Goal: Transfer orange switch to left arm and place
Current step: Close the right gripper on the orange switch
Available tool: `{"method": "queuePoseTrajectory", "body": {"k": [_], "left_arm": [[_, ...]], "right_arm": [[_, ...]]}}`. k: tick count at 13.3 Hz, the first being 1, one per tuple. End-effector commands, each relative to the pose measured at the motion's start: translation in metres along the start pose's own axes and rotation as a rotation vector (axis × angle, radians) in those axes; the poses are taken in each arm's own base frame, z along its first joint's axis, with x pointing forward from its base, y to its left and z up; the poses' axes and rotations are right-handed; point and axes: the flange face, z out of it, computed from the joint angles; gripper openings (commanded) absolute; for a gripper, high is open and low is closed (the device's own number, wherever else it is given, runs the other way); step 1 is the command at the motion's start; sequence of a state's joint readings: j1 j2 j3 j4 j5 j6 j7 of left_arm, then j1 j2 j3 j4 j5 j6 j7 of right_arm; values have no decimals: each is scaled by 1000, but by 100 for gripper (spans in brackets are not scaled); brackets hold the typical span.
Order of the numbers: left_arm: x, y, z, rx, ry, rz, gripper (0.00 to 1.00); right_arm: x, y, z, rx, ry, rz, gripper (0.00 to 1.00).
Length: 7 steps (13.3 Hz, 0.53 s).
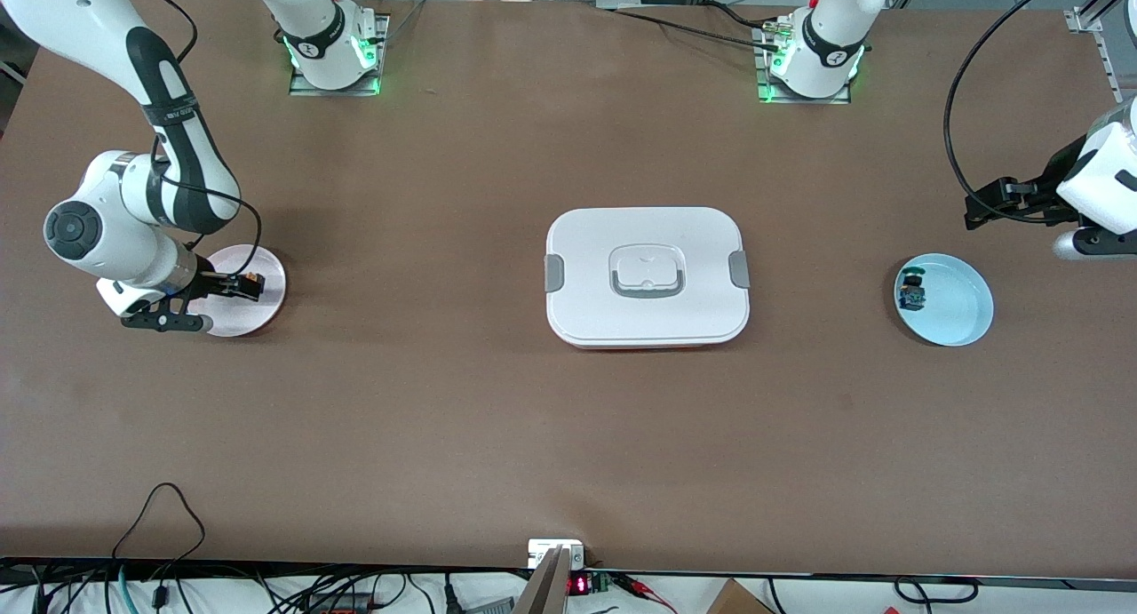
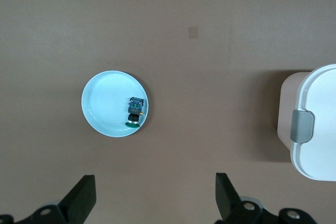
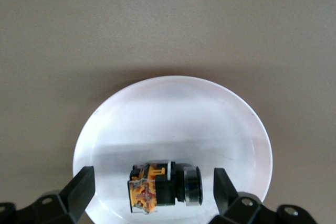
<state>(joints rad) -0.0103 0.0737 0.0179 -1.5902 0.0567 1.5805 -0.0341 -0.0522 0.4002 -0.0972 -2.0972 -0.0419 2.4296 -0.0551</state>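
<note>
The orange switch lies on its side on a small pink plate at the right arm's end of the table. My right gripper is low over that plate, open. Its fingers stand on either side of the switch without touching it. The white box sits closed in the middle of the table. My left gripper hangs open and empty over bare table beside a light blue plate.
On the blue plate lies a small blue-and-green part. Both arm bases stand along the table edge farthest from the front camera. Cables and a small device line the nearest edge.
</note>
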Motion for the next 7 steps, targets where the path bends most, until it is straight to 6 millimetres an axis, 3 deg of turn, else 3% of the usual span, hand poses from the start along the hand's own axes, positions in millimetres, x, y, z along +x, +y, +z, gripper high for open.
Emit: {"method": "queuePoseTrajectory", "body": {"k": [1, 4, 7], "left_arm": [[0, 0, -5, -17, -5, -17, 100], [0, 0, -5, -17, -5, -17, 100], [0, 0, -5, -17, -6, -17, 100]], "right_arm": [[-6, 1, 13, -2, -8, -14, 100], [-14, 0, 28, -1, -22, -16, 100], [-16, -2, 31, -25, -29, -62, 100]]}}
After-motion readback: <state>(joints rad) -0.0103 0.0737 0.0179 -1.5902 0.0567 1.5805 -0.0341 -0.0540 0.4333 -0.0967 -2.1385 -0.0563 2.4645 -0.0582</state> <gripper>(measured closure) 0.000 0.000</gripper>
